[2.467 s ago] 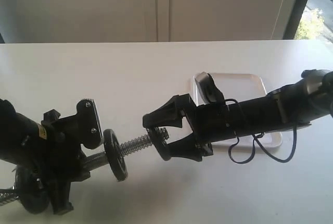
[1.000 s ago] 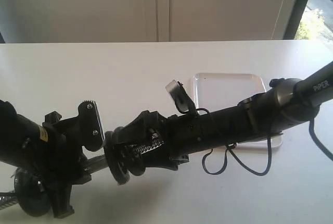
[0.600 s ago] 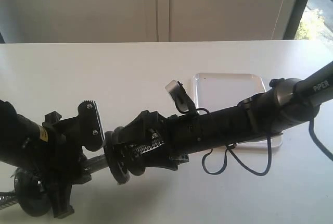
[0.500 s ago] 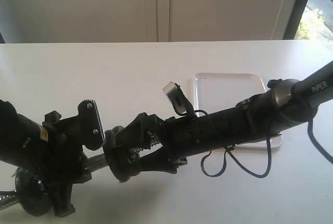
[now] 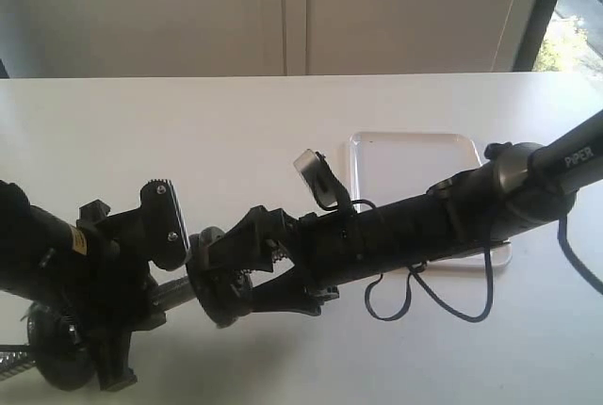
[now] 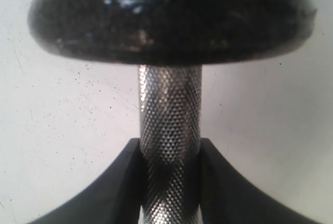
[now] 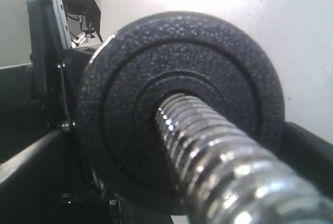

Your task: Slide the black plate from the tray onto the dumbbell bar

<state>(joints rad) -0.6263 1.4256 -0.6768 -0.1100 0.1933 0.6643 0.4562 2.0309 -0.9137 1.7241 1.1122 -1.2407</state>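
A white table (image 5: 236, 132) fills the scene, with a pale panelled wall behind it and a strip of window (image 5: 577, 28) at the far right. At the lower left, the black left arm lies low over the table, and its left gripper (image 5: 151, 297) is clamped narrowly on the dumbbell bar (image 6: 169, 120), one finger on each side of the knurled grey middle. The bar slants up toward the right, and another dark disc (image 5: 52, 353) sits at its lower left end. Just past the left gripper, a fitted black disc (image 6: 171, 31) sits on the bar. The black plate (image 7: 208, 62) is threaded onto the bar's coarse screw end and sits close against that disc, with only a thin slit of light between the two. The right gripper (image 5: 224, 275) reaches across from the right, its fingers open around the plate's rim on either side. The long right arm stretches back to the right, a cable (image 5: 433, 297) looping beneath it. Behind that arm, well apart from the plate, the tray (image 5: 415, 155) lies flat on the table, its near edge hidden by the arm.
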